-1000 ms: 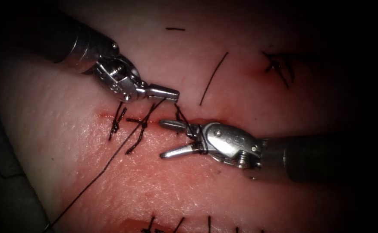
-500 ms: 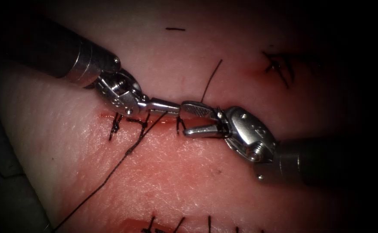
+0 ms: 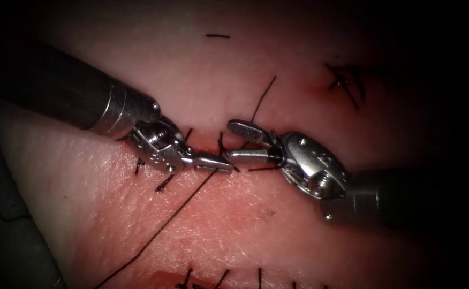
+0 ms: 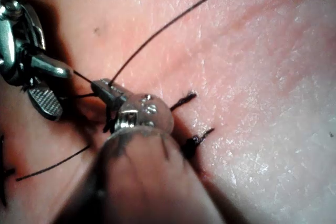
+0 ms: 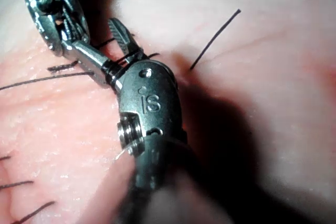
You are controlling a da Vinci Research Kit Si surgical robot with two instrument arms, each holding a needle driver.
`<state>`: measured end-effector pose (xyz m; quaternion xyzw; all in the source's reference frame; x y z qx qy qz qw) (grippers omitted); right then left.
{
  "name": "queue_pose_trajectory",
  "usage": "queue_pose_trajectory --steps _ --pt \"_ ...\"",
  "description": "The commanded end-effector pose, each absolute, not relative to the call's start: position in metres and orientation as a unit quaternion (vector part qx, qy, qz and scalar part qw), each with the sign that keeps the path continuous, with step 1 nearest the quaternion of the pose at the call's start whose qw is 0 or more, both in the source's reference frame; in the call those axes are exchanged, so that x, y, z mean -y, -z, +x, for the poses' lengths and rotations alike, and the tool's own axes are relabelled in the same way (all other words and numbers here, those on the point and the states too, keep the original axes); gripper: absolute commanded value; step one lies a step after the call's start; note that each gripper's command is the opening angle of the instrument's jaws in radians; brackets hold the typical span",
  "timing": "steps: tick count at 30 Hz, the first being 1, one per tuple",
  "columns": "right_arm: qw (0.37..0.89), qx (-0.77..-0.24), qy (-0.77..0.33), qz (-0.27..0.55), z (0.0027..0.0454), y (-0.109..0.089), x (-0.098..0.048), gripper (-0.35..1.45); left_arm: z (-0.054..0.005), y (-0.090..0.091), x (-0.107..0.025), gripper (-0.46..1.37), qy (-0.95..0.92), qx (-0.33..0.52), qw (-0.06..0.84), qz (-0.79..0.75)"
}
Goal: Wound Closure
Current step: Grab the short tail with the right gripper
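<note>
L tool (image 3: 229,165) comes in from upper left over the tissue (image 3: 234,225), jaws closed, tip just on the near side of the cut (image 3: 202,143) approx mid-wound. Thread (image 3: 165,227) leaves its tip and runs long, down and left across the tissue on the near side of the cut; the jaws look clamped on that thread, w/ the strand emerging right at the tip in the left wrist view (image 4: 105,88).

R tool (image 3: 240,140) comes in from the right, jaws apart: upper jaw angled up over the far lip of the cut, lower jaw level and nearly touching the L tool's tip. Thread is wrapped around the R tool just behind its jaws, dark loops at the jaw base, seen close in the right wrist view (image 5: 118,61). Nothing is between the R jaws themselves, as far as can be made out.

Needle: can't locate it; not in either tool's jaws.

A loose thread end (image 3: 264,96) rises from near the R tool's upper jaw, up and right over the far side of the cut. Earlier stitches (image 3: 165,182) cross the cut to the left, under and beside the L tool's wrist. Another row of stitches (image 3: 224,278) sits along the near edge, plus a knotted stitch (image 3: 347,80) far upper right and a short cut end (image 3: 217,36) up top.
</note>
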<state>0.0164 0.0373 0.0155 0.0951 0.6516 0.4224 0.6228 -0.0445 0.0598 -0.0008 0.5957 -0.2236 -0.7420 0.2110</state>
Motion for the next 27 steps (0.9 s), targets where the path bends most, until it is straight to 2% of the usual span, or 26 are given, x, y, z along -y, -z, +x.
queue_pose_trajectory --steps 1,3,11,19,27 --pt "0.632 -0.634 -0.436 0.091 0.0163 -0.0155 -0.0374 0.56 -0.0445 0.001 -0.0597 -0.35 0.744 0.22 0.214 0.594" --pt "0.642 -0.613 -0.453 0.079 0.0163 -0.0155 -0.0373 0.51 -0.0447 0.0014 -0.0593 -0.35 0.745 0.221 0.213 0.593" --pt "0.674 -0.544 -0.498 0.04 0.0163 -0.0154 -0.0371 0.52 -0.0459 0.0026 -0.0582 -0.35 0.747 0.225 0.211 0.588" --pt "0.643 -0.51 -0.571 0.027 0.0156 -0.0157 -0.0368 0.55 -0.0465 0.0029 -0.0589 -0.35 0.749 0.225 0.21 0.587" --pt "0.638 -0.488 -0.596 -0.011 0.0143 -0.0166 -0.0362 0.53 -0.0467 0.0031 -0.0604 -0.35 0.75 0.22 0.206 0.588"
